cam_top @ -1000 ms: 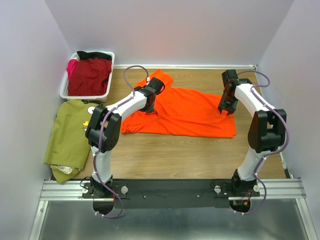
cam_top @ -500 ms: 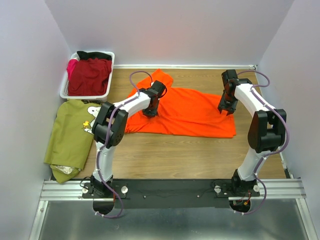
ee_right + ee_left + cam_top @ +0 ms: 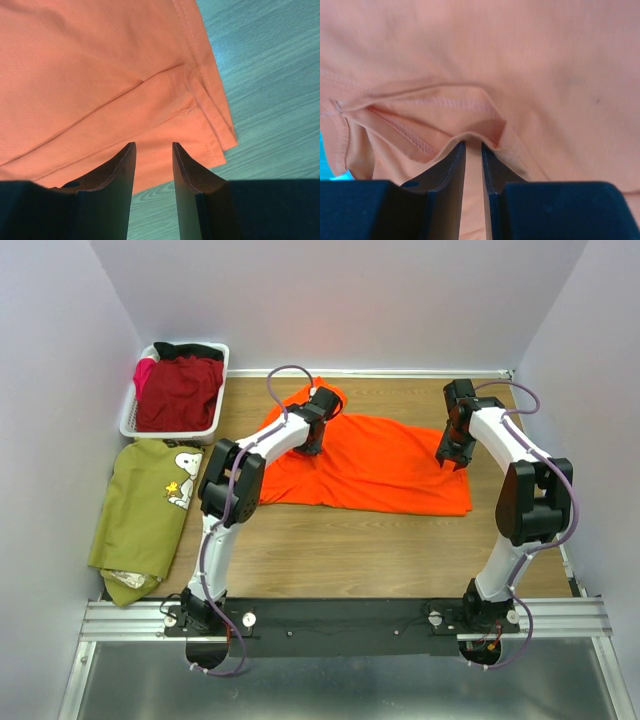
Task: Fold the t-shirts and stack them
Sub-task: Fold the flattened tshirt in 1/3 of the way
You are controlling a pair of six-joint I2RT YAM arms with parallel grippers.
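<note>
The bright orange t-shirt [image 3: 385, 465] lies spread across the middle of the wooden table, with a sleeve bunched at its far left. My left gripper [image 3: 312, 443] is at that sleeve end and part open at a fold of the orange t-shirt [image 3: 545, 60]; the cloth humps over my fingertips [image 3: 473, 146]. My right gripper [image 3: 450, 458] is open above the shirt's right hem corner [image 3: 200, 115], with nothing between its jaws [image 3: 153, 146]. A dark red t-shirt [image 3: 180, 392] lies in the basket. An olive green t-shirt [image 3: 140, 510] with a cartoon-dog print lies at the left.
The white slatted basket [image 3: 127, 418] stands at the far left corner, with black and pink cloth at its far end. Walls close in the table on three sides. Bare wood [image 3: 350, 550] lies between the orange shirt and the arm bases.
My left gripper has moved towards the far right. The right arm has not moved.
</note>
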